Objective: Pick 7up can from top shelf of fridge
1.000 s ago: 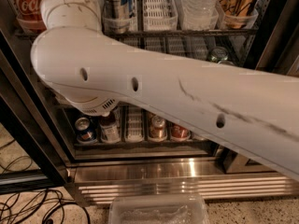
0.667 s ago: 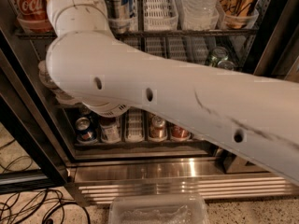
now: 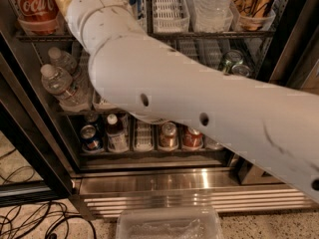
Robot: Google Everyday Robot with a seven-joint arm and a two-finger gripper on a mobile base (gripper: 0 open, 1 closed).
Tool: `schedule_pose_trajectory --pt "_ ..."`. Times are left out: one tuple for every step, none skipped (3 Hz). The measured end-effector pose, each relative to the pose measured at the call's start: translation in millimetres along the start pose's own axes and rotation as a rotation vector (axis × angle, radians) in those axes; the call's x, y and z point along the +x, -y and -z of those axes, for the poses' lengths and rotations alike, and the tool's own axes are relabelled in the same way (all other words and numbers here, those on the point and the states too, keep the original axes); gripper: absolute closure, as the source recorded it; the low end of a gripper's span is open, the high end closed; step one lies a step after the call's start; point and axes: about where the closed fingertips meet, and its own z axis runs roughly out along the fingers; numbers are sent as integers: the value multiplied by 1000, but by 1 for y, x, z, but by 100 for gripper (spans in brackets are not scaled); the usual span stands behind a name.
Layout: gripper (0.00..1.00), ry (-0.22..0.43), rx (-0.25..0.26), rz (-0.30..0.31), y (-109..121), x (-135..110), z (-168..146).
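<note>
The pincer is partly in view at the top edge, beside the Coke can. The arm (image 3: pixel 199 103) climbs from lower right to its wrist at upper left and passes the top edge in front of the top shelf (image 3: pixel 214 34), so I cannot tell whether the pincer is released or clenched. The 7up can cannot be made out; it is probably hidden behind the wrist or above the edge, somewhere between the Coke can (image 3: pixel 32 4) and the white lane (image 3: pixel 169 9).

The step looks like the drawing-out. It calls for a straight withdrawal along the lane, clear of the Coke can. The can must come up over the front stop before it is drawn out. The elbow should not sweep the water bottles (image 3: pixel 62 86) on the rack below.

The fridge (image 3: pixel 30 148) has wire racks and a steel base. On the floor before it lie cables (image 3: pixel 30 218) and a clear bin (image 3: pixel 169 225).
</note>
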Motion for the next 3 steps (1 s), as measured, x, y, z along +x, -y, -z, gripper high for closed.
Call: schedule_pose_trajectory --pt "100 -33 -81 -59 -4 4 7" --pt "100 -56 -130 -116 -5 2 14" --pt "100 -43 -167 -164 -7 -6 14"
